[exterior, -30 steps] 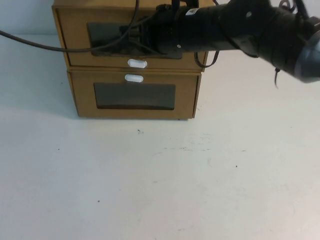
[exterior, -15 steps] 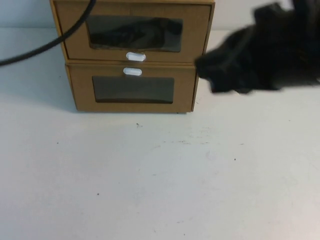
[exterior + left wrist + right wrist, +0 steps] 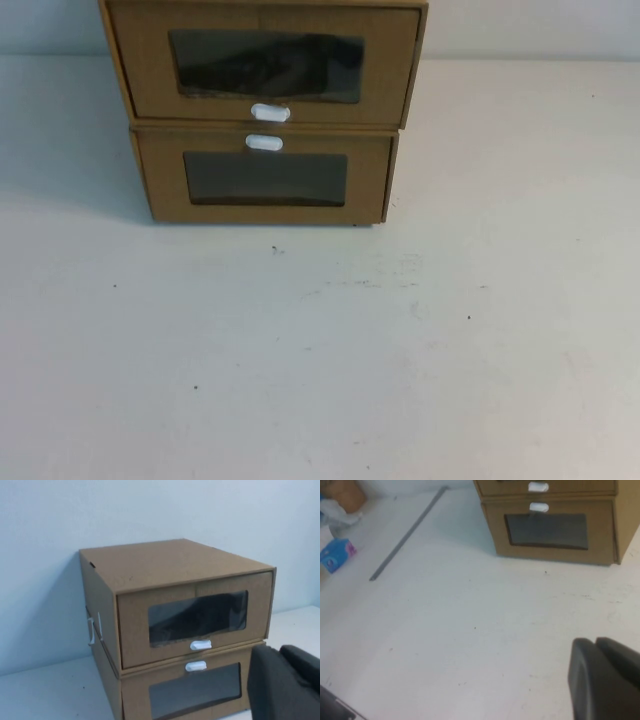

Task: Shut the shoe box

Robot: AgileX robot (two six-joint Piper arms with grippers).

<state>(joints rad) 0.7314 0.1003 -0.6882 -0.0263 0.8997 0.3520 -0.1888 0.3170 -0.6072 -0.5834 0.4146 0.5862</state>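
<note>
Brown cardboard drawer-style shoe box (image 3: pixel 264 60) sits at top centre of the high view, stacked on a twin brown cardboard box (image 3: pixel 264 180). Its drawer front looks flush with the shell, no gap visible; the left wrist view (image 3: pixel 195 617) shows the same. Clear rectangular window (image 3: pixel 266 66) in the front panel, with a dark shape behind it that I can't identify. Small white plastic pull tab (image 3: pixel 270 112) just below the window, near the panel's lower edge.

Twin box below: its own white tab (image 3: pixel 264 142) sits above its dark window (image 3: pixel 265 179), so the two tabs are nearly touching across the seam. A thin white strap or clip (image 3: pixel 93 628) shows on the stack's side wall in the left wrist view.

No brand, label or readable text on either box.

White table (image 3: pixel 320 350) in front, with faint dark specks and scuffs.

Neither arm appears in the high view. Left gripper (image 3: pixel 286 682): dark finger bulk at lower right of its wrist frame, close to the twin box's front corner; can't tell open or closed. Right gripper (image 3: pixel 604 679): lower right of its wrist frame, over bare table, well apart from the boxes; state also can't tell.

Right wrist view extras: grey strip (image 3: pixel 407 533) lying diagonally on the table, upper left; blue packet (image 3: pixel 336 554) at the left edge, print unreadable.
</note>
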